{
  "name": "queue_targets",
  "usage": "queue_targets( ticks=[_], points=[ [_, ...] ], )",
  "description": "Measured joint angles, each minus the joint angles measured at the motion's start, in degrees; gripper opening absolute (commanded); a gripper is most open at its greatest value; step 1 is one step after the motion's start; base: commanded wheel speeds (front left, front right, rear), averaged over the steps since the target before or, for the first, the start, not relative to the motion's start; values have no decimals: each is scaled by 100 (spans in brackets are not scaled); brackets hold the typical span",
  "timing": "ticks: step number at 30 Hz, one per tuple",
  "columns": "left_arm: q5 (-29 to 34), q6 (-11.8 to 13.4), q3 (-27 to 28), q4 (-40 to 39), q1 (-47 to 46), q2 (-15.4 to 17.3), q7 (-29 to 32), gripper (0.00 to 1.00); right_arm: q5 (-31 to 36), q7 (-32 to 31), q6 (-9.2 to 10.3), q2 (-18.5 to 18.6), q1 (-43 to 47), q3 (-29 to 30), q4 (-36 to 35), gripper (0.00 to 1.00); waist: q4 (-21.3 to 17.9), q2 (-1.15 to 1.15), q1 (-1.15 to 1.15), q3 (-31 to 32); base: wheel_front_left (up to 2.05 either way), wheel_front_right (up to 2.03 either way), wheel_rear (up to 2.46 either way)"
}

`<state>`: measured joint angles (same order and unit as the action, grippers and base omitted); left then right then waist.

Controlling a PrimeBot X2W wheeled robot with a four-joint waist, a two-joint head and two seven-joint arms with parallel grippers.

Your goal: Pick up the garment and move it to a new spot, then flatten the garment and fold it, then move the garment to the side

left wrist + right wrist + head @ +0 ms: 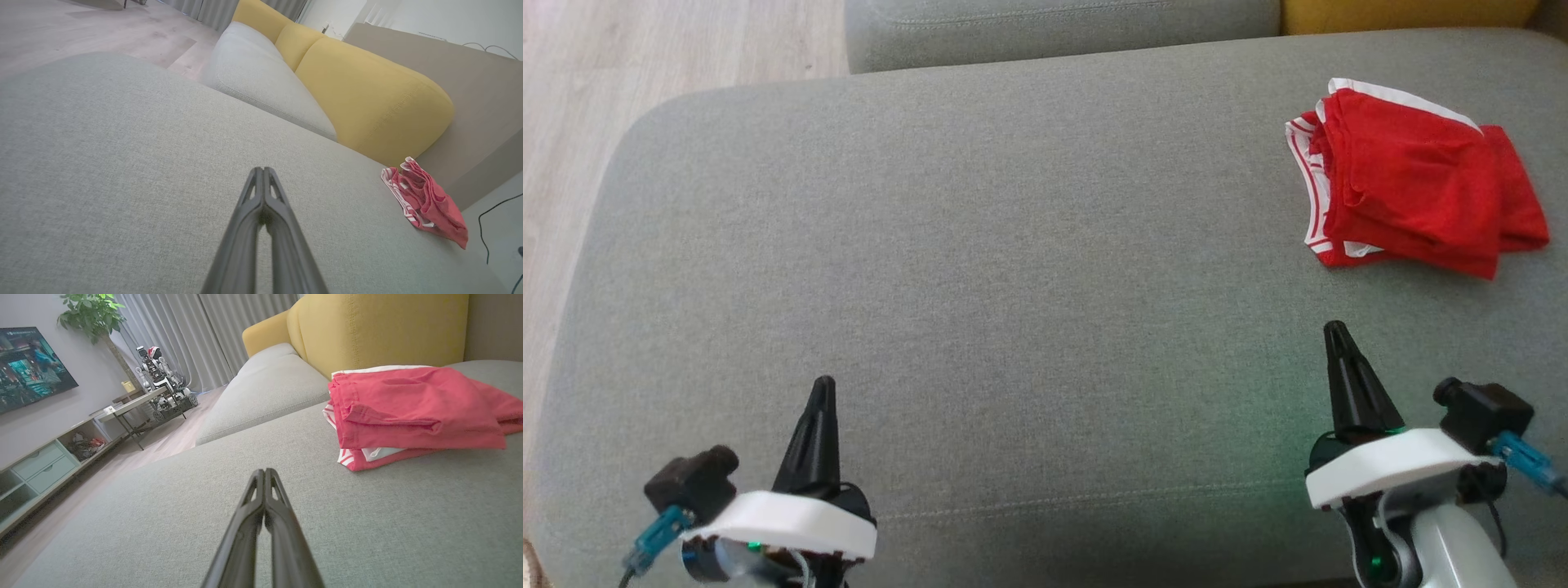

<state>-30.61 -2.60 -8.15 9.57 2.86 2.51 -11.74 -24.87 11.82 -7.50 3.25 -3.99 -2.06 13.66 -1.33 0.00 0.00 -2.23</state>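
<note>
One folded red garment (pixel 1413 184), white-trimmed (layers uneven); left pincer (pixel 823 384), right pincer (pixel 1335 328) closed, empty.

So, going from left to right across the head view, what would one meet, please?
Wooden floor → left gripper, shut → red garment lying on the grey cushion.
</note>
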Motion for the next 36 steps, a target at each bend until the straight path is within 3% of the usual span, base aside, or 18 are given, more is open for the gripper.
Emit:
queue_targets(
  ticks=[36],
  points=[
    [-2158,-145,327,190,-207,49,517,0,-2334,-530,0,14,1,212,58,0,45,0,0,69,0,0,0]
  ],
)
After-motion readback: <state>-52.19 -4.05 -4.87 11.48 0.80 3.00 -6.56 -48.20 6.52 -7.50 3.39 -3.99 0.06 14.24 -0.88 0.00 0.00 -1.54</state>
